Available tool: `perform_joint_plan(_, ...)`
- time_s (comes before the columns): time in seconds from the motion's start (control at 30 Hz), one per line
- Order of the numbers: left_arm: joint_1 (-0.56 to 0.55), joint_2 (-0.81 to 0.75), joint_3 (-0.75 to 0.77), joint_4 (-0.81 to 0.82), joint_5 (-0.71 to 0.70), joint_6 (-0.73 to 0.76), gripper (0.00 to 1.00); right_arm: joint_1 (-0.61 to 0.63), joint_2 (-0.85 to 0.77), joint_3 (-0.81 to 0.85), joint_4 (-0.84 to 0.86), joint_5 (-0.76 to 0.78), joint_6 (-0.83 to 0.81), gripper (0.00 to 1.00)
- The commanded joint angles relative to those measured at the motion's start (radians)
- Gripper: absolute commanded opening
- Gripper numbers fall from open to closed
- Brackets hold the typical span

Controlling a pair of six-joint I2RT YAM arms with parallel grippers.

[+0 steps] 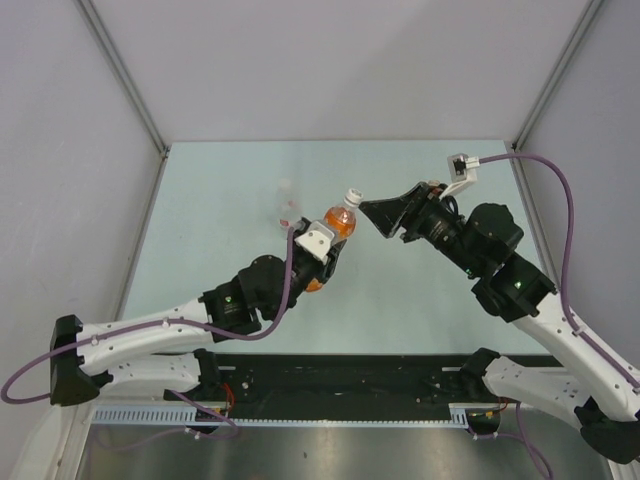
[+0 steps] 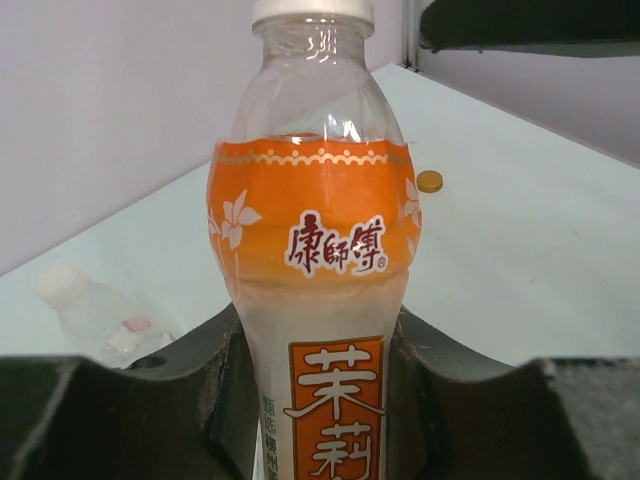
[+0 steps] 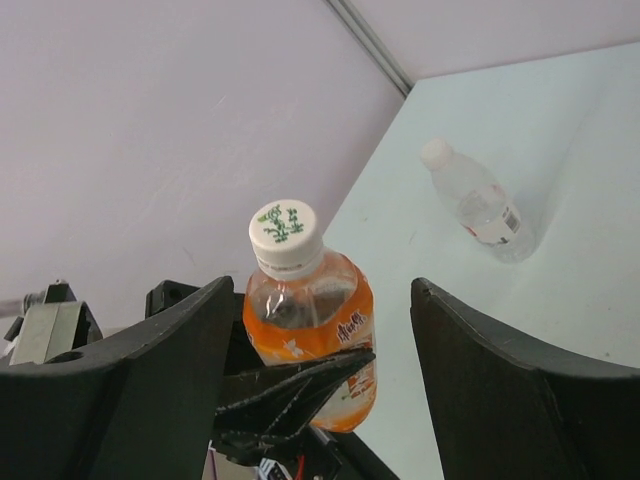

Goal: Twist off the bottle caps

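Observation:
My left gripper [image 2: 320, 400] is shut on the lower body of the orange-drink bottle [image 2: 315, 230], holding it tilted above the table, its white cap [image 2: 312, 10] screwed on. From above, the left gripper [image 1: 322, 250] grips the bottle [image 1: 340, 222], whose cap [image 1: 352, 197] points at my right gripper [image 1: 372, 212]. The right gripper [image 3: 320, 290] is open with its fingers [image 3: 480, 370] spread either side of the bottle [image 3: 310, 335], just short of the green-printed cap [image 3: 285, 235]. A clear bottle [image 3: 480, 205] with a white cap [image 3: 435, 152] lies on the table. The short squat bottle is not visible.
A loose orange cap [image 2: 429, 181] lies on the pale green table [image 1: 220, 190] beyond the held bottle. The clear bottle [image 1: 287, 207] lies just left of it, also in the left wrist view [image 2: 100, 320]. White walls enclose the table on three sides.

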Motion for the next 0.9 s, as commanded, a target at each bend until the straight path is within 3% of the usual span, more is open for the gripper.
perform_joint_plan(0.0, -0.025, 0.016, 0.000, 0.058, -0.042, 0.037, 0.00, 0.021, 0.012, 0.032, 0.099, 0.062, 0.007, 0.74)
perform_joint_plan(0.4, -0.046, 0.029, -0.004, 0.059, -0.038, 0.038, 0.00, 0.030, 0.075, 0.032, 0.130, 0.062, -0.007, 0.70)
perform_joint_plan(0.63, -0.052, 0.034, -0.009, 0.061, -0.038, 0.038, 0.00, 0.030, 0.084, 0.032, 0.133, 0.051, -0.010, 0.63)
perform_joint_plan(0.87, -0.054, 0.031, -0.009, 0.058, -0.038, 0.038, 0.00, 0.033, 0.084, 0.032, 0.129, 0.045, -0.013, 0.34)
